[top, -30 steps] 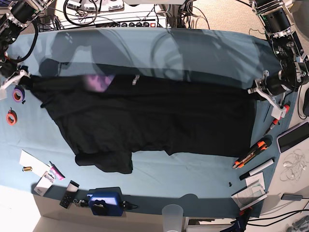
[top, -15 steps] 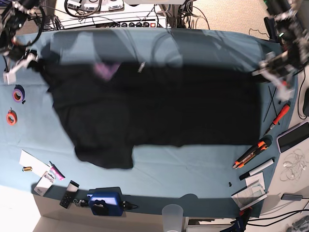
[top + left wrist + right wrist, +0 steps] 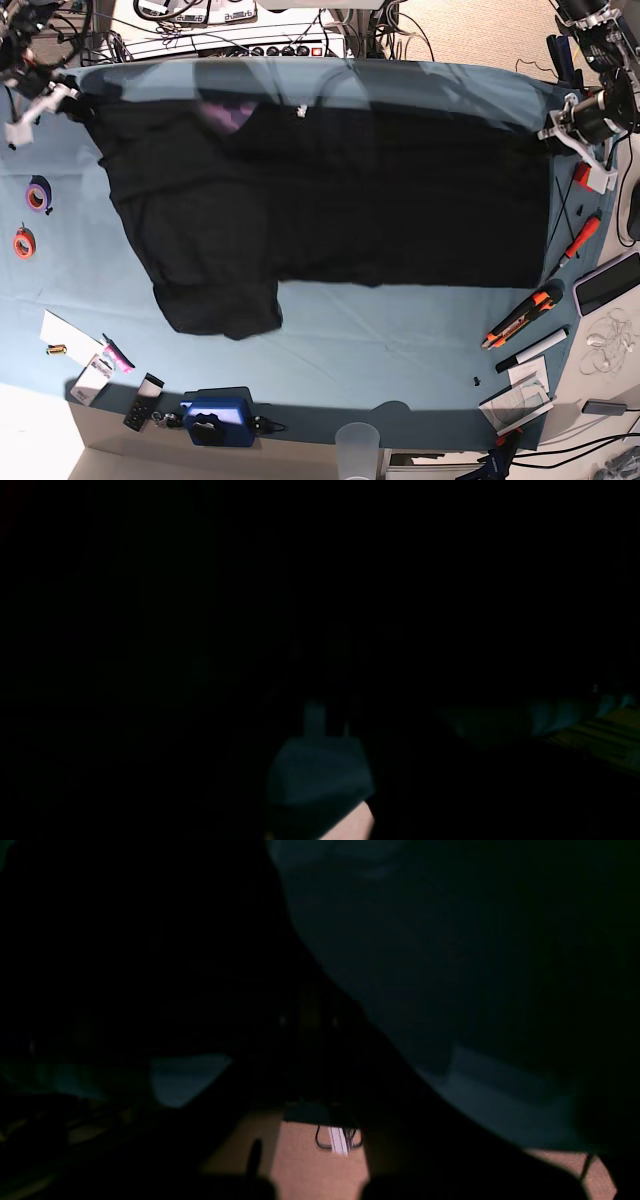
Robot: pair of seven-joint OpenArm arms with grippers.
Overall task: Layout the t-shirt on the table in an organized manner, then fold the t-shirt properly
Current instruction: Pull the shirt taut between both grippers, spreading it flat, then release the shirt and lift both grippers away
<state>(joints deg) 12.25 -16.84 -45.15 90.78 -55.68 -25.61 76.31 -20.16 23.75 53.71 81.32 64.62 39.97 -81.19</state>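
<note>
Overhead, one t-shirt, black, is spread across the far half of the table, its length running side to side. One sleeve hangs toward the near side at the view's left. A purple patch of print shows near the far edge, with a small white tag just beside it.

My right gripper is at the far corner on the overhead view's left, clamped shut on the t-shirt's corner there; the cloth runs straight up to it. My left gripper is at the opposite far corner, jaws nearly closed and pinching the t-shirt's edge. The fabric looks drawn taut between my two grippers along the far edge.

Both wrist views are almost black, filled by cloth close to the lens; I cannot make out the fingers in either.

Counted along the table's edges:
- two tape rolls, one purple, one orange, at the left edge, apart from the shirt
- one orange-handled screwdriver near the right edge
- one orange-and-black cutter, one white marker just beside it
- one blue device and one clear cup at the near edge
- one pink marker by the paper scraps near the left corner
</note>
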